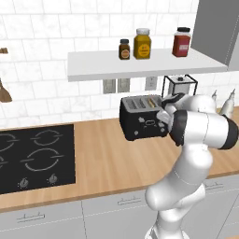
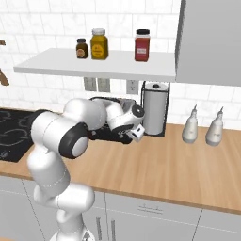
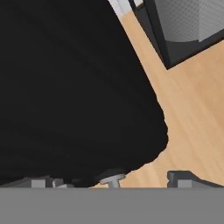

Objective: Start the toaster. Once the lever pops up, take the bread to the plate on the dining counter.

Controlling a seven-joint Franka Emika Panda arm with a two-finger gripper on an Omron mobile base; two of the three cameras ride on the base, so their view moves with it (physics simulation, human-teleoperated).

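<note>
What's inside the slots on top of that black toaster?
A tan slice of bread stands in a right-hand slot of the toaster. The left slots look dark. The robot's arm covers the toaster's right end, so anything there stays hidden.

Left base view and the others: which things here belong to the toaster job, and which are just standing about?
Part of the job:
- toaster, black, on the worktop
- bread, in a toaster slot
- gripper, open, at the toaster's side

Just standing about:
- three jars on the shelf
- paper towel holder
- two white bottles
- cooktop
</note>
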